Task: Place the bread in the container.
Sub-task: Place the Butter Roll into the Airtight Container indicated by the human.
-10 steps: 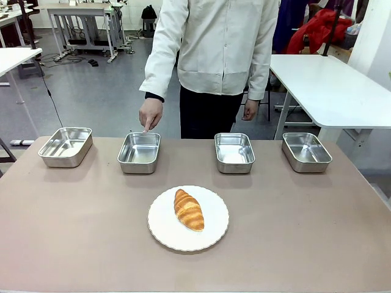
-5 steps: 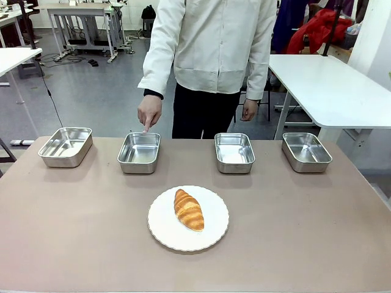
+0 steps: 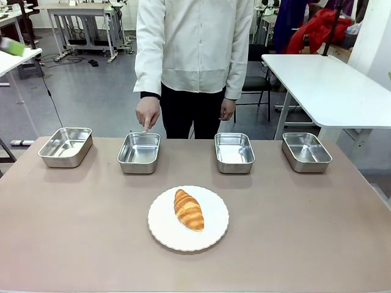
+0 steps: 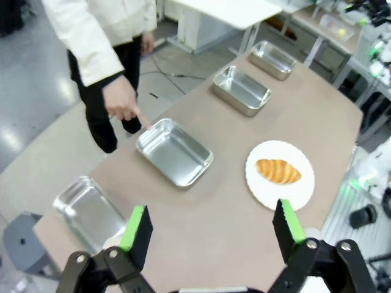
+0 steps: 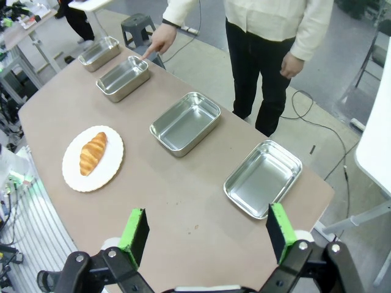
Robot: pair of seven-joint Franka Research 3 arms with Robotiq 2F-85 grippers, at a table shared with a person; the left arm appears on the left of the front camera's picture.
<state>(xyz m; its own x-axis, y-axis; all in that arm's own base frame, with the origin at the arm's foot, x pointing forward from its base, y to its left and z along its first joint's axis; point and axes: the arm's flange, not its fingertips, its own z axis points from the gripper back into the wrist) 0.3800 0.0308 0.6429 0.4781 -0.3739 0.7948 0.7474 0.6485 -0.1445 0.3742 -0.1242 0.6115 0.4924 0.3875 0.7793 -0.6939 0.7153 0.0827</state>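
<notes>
The croissant (image 3: pixel 189 209) lies on a scallop-edged white plate (image 3: pixel 166 229) at the middle of the table (image 3: pixel 67 238), on the robot's side of a row of four look-alike trays. The person's hand (image 3: pixel 147 113) aims a finger down at the far rim of the pointed-at steel tray (image 3: pixel 138 168), second from the robot's left, apparently marking it as the one to fill. The left gripper (image 4: pixel 212 224) hangs high over the table, jaws spread wide and empty. The right gripper (image 5: pixel 206 232) is likewise agape, holding nothing. The pick appears not yet begun.

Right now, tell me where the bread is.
Front view: the bread lies on the white plate mid-table, robot-side of the container the person's hand points at.
</notes>
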